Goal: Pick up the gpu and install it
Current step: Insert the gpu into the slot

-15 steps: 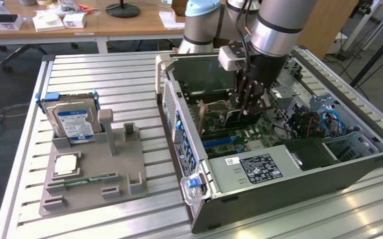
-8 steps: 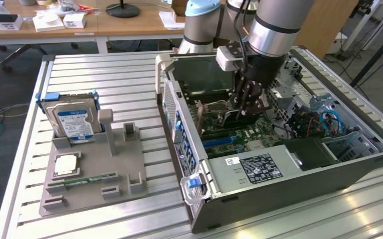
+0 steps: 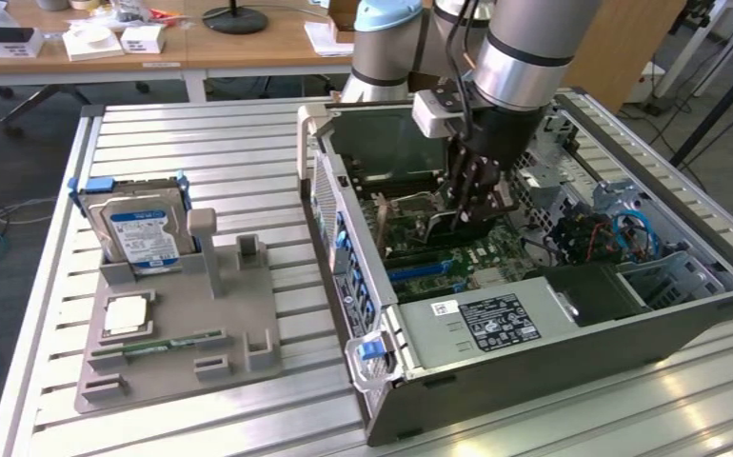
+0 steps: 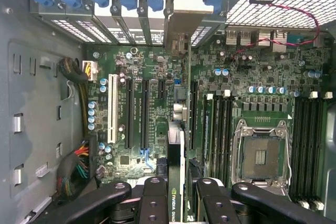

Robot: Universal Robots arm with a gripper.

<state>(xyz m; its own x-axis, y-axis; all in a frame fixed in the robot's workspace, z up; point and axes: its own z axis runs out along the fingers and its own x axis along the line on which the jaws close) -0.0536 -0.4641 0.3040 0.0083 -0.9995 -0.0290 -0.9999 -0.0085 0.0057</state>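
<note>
slatted surface, open case: gpu picked up, seating not yet confirmed

a slatted metal surface (image 3: 188,143) is seen carrying an open computer case (image 3: 671,314) and, toward the exterior view's left, a grey fixture tray (image 3: 176,324). on the tray a hard drive (image 3: 145,233) is stood upright and a memory stick (image 3: 157,345) is laid flat. the gripper (image 3: 475,195) is reached down into the case, and its fingers are pinched on the gpu (image 3: 449,227). from the wrist view the gpu (image 4: 176,171) is seen edge-on between the gripper (image 4: 178,205) fingers. it is held above the motherboard (image 4: 262,77) and lined up lengthwise with the expansion slots (image 4: 128,114), its bracket end pointed toward the rear slot openings. the pick-up is judged done, since the card is off the tray and inside the case. the install is judged unfinished: whether the card edge is touching or pressed into a slot cannot be told, and the grip is not released.
</note>
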